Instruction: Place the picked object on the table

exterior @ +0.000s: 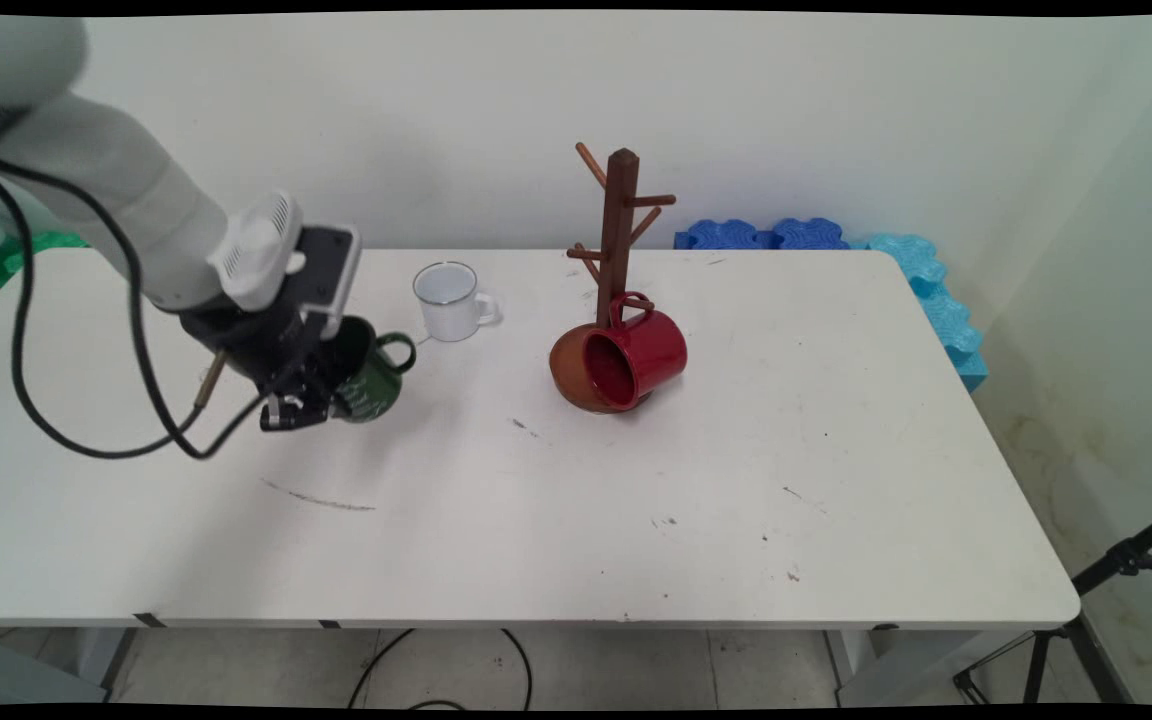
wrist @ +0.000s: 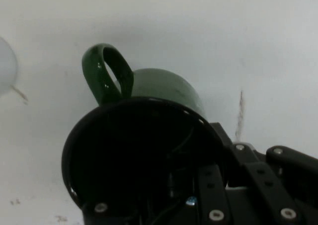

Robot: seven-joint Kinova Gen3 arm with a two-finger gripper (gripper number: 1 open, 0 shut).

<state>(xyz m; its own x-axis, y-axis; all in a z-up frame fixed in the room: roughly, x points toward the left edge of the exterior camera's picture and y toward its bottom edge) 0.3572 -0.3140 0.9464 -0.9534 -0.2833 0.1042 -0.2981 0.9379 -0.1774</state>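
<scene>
White tabletop [exterior: 536, 500], scuffed with a few dark marks, runs back to a plain pale wall, with blue foam pieces [exterior: 896, 255] stacked past its far right corner and a tripod leg [exterior: 1126, 560] at the lower right. Much is hidden around the gripper [exterior: 321, 405]: in the main view its black body covers one side of the green mug [exterior: 376, 385], and in the hand view the mug's dark inside swallows the fingers, so one finger seems to sit inside the rim and the other outside, pinching the wall. That mug is glossy dark green with a loop handle and pale lettering too small to read; it is tilted and sits well left of the wooden mug tree [exterior: 618, 235]. A red mug [exterior: 636, 355] hangs by its handle from a low peg in front of the tree's brown base [exterior: 571, 375]. A white enamel mug [exterior: 448, 300] stands upright between the green mug and the tree.
</scene>
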